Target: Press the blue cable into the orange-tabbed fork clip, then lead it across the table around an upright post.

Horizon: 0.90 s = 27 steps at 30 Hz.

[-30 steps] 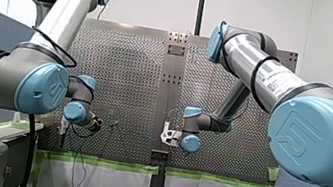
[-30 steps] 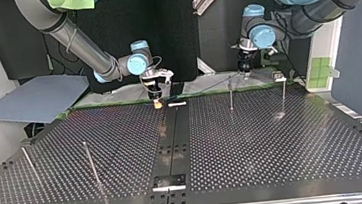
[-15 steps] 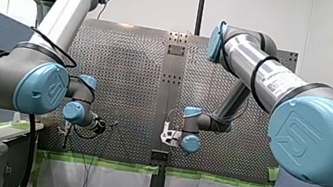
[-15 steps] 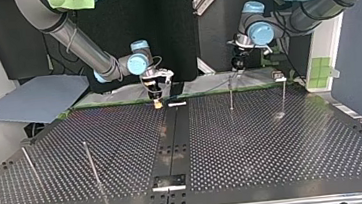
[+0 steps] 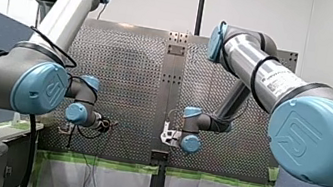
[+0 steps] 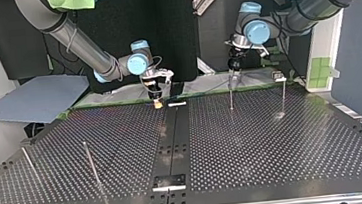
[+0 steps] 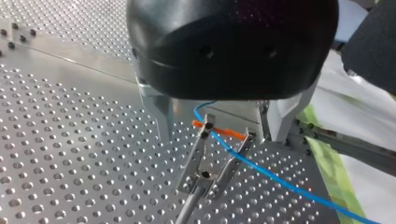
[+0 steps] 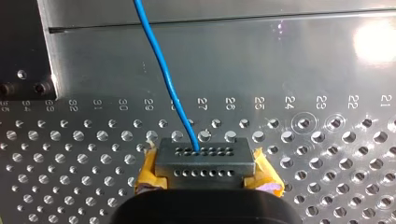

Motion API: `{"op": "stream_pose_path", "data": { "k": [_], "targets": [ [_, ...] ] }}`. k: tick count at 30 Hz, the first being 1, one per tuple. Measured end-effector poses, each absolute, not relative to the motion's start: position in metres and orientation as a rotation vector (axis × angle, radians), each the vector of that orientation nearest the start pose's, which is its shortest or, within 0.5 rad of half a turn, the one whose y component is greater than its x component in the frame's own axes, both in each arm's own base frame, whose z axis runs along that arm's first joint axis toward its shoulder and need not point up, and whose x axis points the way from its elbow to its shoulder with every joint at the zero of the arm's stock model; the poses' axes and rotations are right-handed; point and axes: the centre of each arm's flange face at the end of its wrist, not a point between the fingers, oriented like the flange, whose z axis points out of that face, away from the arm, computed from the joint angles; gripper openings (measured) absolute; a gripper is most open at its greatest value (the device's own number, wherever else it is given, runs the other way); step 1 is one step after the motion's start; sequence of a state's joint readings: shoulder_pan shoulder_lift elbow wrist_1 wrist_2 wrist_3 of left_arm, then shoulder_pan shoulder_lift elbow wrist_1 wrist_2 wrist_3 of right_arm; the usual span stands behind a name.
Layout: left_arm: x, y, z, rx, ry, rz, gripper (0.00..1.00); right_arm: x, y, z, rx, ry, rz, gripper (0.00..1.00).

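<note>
Where the perforated tabletop (image 6: 273, 138) reaches its far edge in the top view, my left pincer (image 7: 201, 185) hangs just over the top of an upright post (image 6: 230, 94). Its metal fingers (image 7: 195, 156) are wide open on either side of a V-shaped fork clip. The blue cable (image 7: 280, 179) crosses that V near the tips and trails off over the holes. In the top view the cable runs low across to my right pincer (image 6: 157, 100), which stands upright at the centre strip with an orange bit at its foot, beside a small white piece (image 6: 177, 104). In the right wrist view the cable drops into the upper hole row of a grey block between orange-taped fingertips (image 8: 203, 163) just ahead of the black body — whether this pincer is clenched or released, I cannot tell.
</note>
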<state>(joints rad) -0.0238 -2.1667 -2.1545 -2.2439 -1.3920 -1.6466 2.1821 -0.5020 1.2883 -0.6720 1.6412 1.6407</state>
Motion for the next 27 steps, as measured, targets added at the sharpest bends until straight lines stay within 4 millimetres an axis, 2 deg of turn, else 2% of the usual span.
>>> {"op": "stream_pose_path", "data": {
  "k": [12, 16, 27],
  "targets": [
    [0.438, -0.173, 0.026, 0.09, 1.85, -0.133, 1.0, 0.526, -0.531, -0.021, 1.682, -1.026, 1.558, 0.0],
    [0.432, -0.173, 0.024, 0.062, 1.834, -0.11, 1.0, 0.526, -0.531, -0.021, 1.682, -1.026, 1.559, 0.0],
    [0.432, -0.17, 0.026, -0.003, 1.799, -0.024, 1.0, 0.526, -0.531, -0.021, 1.682, -1.027, 1.559, 0.0]
  ]
}}
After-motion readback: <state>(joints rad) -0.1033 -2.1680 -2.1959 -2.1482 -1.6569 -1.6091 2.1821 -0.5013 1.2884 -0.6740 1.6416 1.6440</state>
